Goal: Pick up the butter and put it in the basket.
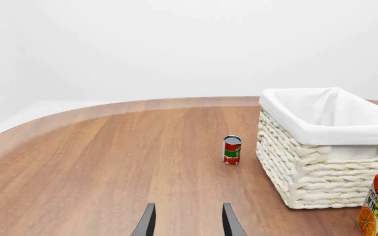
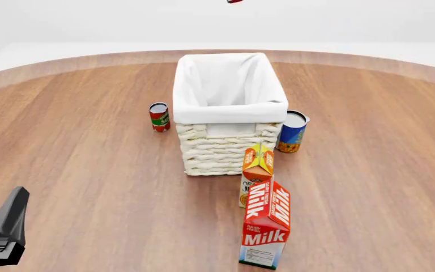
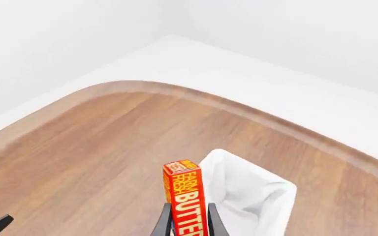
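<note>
The butter [image 3: 187, 196], a red-orange box with yellow lettering, stands on end between the fingers of my right gripper [image 3: 189, 216], which is shut on it. It hangs high above the table, over the near end of the basket [image 3: 255, 194]. In the front view the cream wicker basket [image 2: 229, 144] stands mid-table; only a small red bit [image 2: 235, 1] shows at the top edge there. My left gripper [image 1: 187, 223] is open and empty, low over the table at the front left, apart from the basket [image 1: 320, 162].
A red tomato can [image 2: 159, 117] stands left of the basket and a blue can [image 2: 292, 131] stands to its right. An orange juice carton [image 2: 257, 173] and a tall Milk carton [image 2: 267, 226] stand in front of the basket. The left arm [image 2: 2, 235] is at the front left corner.
</note>
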### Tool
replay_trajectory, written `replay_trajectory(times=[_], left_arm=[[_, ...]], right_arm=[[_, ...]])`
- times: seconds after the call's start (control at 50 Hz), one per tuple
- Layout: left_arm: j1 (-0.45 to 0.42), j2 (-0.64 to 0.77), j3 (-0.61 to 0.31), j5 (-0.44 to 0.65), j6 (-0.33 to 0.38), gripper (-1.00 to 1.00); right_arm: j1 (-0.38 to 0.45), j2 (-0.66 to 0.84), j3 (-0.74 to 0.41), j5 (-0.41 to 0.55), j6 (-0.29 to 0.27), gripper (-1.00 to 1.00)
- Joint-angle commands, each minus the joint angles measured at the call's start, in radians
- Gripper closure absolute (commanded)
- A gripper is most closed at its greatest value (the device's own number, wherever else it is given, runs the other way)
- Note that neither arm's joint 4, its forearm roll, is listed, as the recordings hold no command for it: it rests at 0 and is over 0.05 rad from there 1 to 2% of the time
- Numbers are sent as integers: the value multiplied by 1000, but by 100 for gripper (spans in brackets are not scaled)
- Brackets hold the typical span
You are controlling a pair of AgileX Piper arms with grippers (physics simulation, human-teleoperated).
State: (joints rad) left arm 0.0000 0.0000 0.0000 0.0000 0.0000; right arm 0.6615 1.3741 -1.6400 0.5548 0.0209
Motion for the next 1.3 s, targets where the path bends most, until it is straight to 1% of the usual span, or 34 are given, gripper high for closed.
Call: replay_trajectory(times=[0.02,0.14,0.18,0.38,0.62,0.7,0.98,1.3], left_arm=[[0,0,0,0,0,-100],[0,0,0,0,0,-100],[0,0,0,0,0,-100],[0,0,0,0,0,-100],[0,0,0,0,0,-100],[0,0,0,0,0,-100],[0,0,0,0,0,-100],[0,0,0,0,0,-100]], right_arm=[[-20,94,-123,113,-7,100],[-32,104,-101,122,-17,100],[-38,106,-81,114,-6,100],[-40,111,26,65,-15,100],[-28,121,87,32,-18,100],[-29,127,100,21,-23,100],[-32,134,134,-11,-9,100],[-57,175,152,-55,-10,100]])
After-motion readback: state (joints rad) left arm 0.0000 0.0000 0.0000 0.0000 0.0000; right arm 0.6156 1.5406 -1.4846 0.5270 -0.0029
